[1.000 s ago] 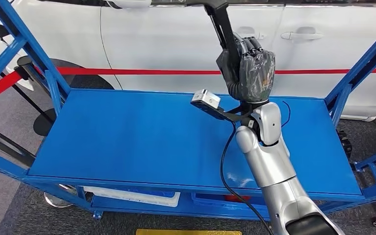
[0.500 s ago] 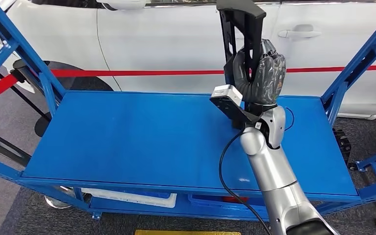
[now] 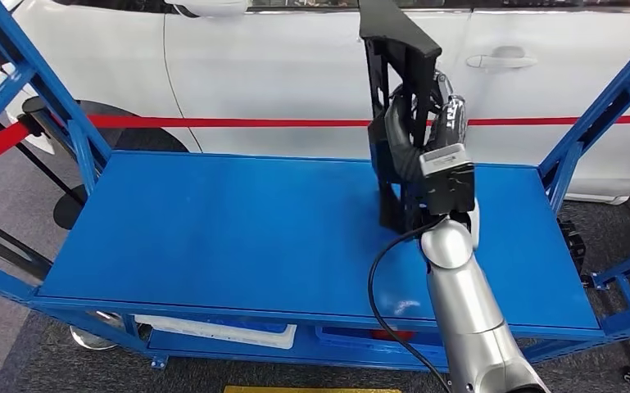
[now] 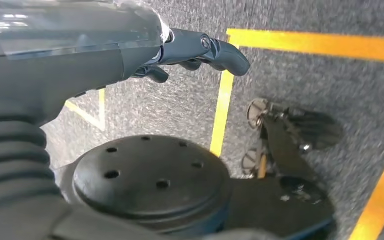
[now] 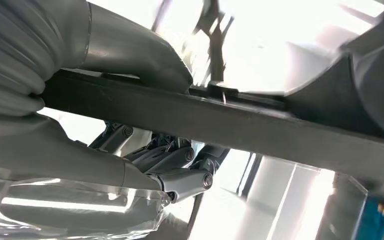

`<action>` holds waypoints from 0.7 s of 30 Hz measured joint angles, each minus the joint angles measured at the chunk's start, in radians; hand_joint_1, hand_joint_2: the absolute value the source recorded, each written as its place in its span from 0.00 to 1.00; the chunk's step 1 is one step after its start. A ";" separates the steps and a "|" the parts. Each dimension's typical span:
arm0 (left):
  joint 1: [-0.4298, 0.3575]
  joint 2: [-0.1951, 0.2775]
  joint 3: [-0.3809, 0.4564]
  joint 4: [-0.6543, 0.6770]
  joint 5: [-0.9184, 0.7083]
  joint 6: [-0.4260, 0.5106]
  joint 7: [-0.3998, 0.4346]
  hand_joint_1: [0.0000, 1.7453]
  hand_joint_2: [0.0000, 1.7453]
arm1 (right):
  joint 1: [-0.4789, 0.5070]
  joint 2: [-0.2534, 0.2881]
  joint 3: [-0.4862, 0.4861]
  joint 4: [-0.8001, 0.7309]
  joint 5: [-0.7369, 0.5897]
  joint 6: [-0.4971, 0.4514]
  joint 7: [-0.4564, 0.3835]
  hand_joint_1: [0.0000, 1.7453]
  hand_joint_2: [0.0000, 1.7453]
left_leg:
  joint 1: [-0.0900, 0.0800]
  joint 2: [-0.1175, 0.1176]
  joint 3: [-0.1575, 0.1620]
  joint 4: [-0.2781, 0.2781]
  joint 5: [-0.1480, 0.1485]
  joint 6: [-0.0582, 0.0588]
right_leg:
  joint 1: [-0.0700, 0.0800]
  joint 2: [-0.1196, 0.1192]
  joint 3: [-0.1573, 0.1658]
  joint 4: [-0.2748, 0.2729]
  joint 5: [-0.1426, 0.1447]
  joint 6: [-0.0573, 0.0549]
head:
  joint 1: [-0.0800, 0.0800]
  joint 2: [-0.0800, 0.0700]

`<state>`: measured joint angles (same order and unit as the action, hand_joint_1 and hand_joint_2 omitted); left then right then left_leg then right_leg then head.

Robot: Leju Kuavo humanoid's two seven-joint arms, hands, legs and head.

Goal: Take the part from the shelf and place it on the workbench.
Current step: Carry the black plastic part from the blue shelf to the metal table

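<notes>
Bench (image 3: 213, 237): the blue top lies open across its left and centre, from near edge to far edge. Obstruction right of centre: the black part (image 3: 397, 98), standing upright in the right hand (image 3: 426, 135), its lower end at or just above the surface; contact cannot be told. Blue frame posts (image 3: 41, 90) close the left and right ends. White car (image 3: 278, 74) and red barrier tape (image 3: 237, 121) stand just beyond the far edge

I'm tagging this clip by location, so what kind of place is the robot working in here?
Probably a car plant or automotive workshop, perhaps a demo area. A white car stands behind a red barrier tape, the right hand holds a black part over a blue steel workbench, and yellow floor lines mark the grey floor.
</notes>
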<state>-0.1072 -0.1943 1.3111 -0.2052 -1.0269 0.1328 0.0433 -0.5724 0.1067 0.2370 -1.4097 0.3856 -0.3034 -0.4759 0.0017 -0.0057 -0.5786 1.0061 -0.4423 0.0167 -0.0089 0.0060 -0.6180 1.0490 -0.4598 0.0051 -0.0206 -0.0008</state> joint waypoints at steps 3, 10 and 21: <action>-0.002 -0.003 0.000 0.000 0.007 0.005 -0.008 0.00 1.00 | 0.020 0.000 -0.009 -0.028 -0.073 0.055 -0.019 1.00 1.00 | 0.004 0.002 0.005 -0.013 0.008 0.008 | -0.003 -0.001 -0.062 0.136 -0.081 0.011 | 0.001 0.000; -0.001 -0.006 0.000 0.000 0.011 0.002 -0.016 0.00 1.00 | 0.049 0.002 -0.017 -0.057 -0.076 0.057 -0.031 1.00 1.00 | 0.006 -0.002 -0.001 0.014 -0.009 -0.009 | -0.019 -0.004 -0.011 0.036 -0.003 0.021 | 0.000 0.000; -0.001 -0.007 0.001 0.000 0.018 0.002 -0.017 0.00 1.00 | 0.051 0.010 -0.023 -0.064 -0.106 0.074 -0.044 1.00 1.00 | 0.011 0.000 -0.129 0.300 -0.141 -0.048 | -0.011 -0.005 0.001 -0.002 0.006 -0.025 | -0.003 0.000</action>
<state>-0.1079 -0.2010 1.3118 -0.2052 -1.0088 0.1347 0.0263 -0.5216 0.1163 0.2139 -1.4736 0.2794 -0.2295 -0.5197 0.0122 -0.0055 -0.7072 1.3057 -0.5837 -0.0314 -0.0199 0.0008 -0.6174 1.0466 -0.4539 -0.0196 -0.0238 -0.0008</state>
